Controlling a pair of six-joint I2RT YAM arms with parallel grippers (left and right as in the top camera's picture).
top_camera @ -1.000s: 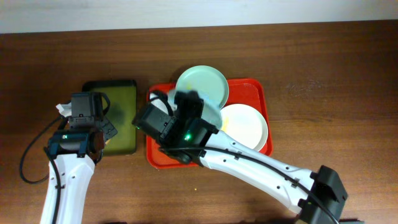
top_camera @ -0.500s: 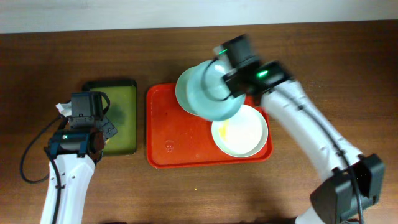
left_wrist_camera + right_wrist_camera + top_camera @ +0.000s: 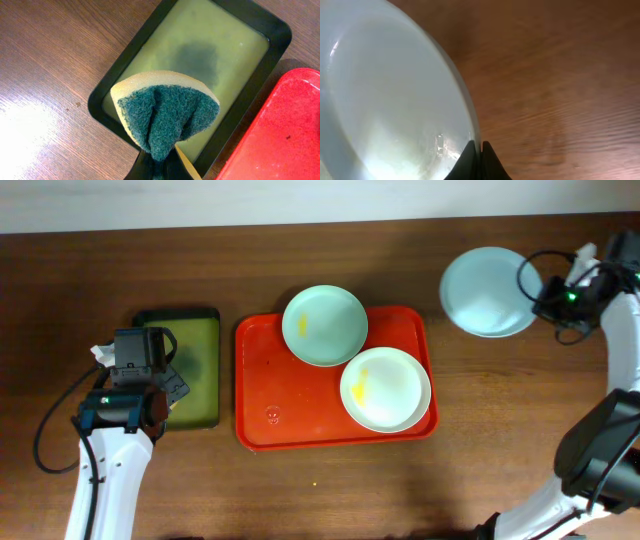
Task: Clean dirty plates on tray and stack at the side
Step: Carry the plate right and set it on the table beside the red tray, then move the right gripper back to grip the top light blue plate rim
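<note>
The red tray holds a mint-blue plate with a small yellow smear at its left side and a white plate with a yellow smear at its right. My right gripper is shut on the rim of a second mint-blue plate and holds it over the table, right of the tray; the wrist view shows the rim pinched between the jaws. My left gripper is shut on a yellow-and-green sponge above the dark tray.
A dark green-black tray with a flat green bottom sits left of the red tray; it also shows in the left wrist view. Cables hang by both arms. Brown wooden table all round.
My right arm lifted the mint-blue plate off the red tray and swung it right, from the tray's left side to beyond its right edge. The left arm has not moved.
</note>
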